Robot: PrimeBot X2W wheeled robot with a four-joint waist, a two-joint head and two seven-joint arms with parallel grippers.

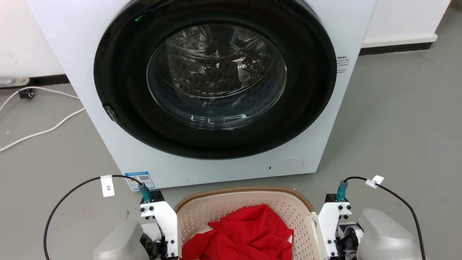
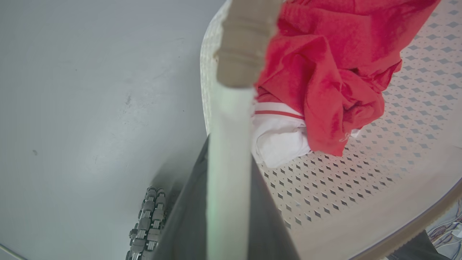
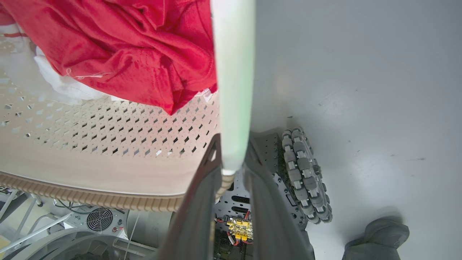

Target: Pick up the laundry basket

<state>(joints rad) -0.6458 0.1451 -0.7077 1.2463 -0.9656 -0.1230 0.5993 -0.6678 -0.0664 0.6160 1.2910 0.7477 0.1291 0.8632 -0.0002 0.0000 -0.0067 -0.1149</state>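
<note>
Soft, even indoor light fills every view; the grey floor reads bright and almost shadowless from the head; the glass of the washer door carries pale curved reflections. In the left wrist view the white handle of the laundry basket is badly blurred, close to the lens and tinged green; the dark fingers beside it are soft too; the red cloth stays sharp; wide-angle distortion bends the basket's rim; a faint shadow lies by the wheel.

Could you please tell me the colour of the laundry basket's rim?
The rim is brown, woven-look; clearest in the head view.
</note>
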